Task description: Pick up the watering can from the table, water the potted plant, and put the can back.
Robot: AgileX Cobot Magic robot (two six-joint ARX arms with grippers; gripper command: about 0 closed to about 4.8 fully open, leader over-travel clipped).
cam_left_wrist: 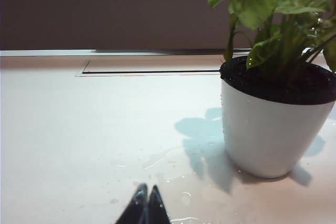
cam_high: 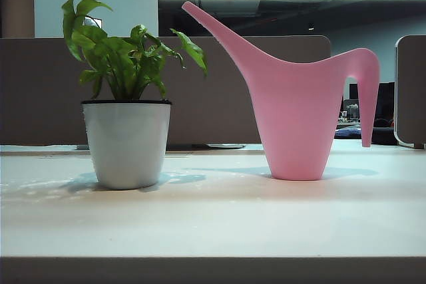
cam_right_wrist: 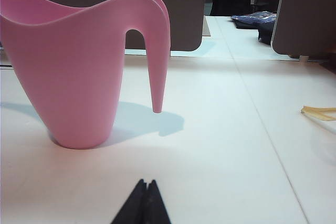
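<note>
The pink watering can stands upright on the off-white table, its spout slanting toward the potted plant, which stands to its left in a white pot with a black rim. Neither gripper shows in the exterior view. In the left wrist view my left gripper is shut and empty, well above the table, short of the potted plant. In the right wrist view my right gripper is shut and empty, some way short of the watering can and its down-curved handle.
Water drops and a thin puddle lie on the table beside the pot. A brown partition backs the table. A slot cover is set in the tabletop behind the pot. A yellowish strip lies far to the can's handle side.
</note>
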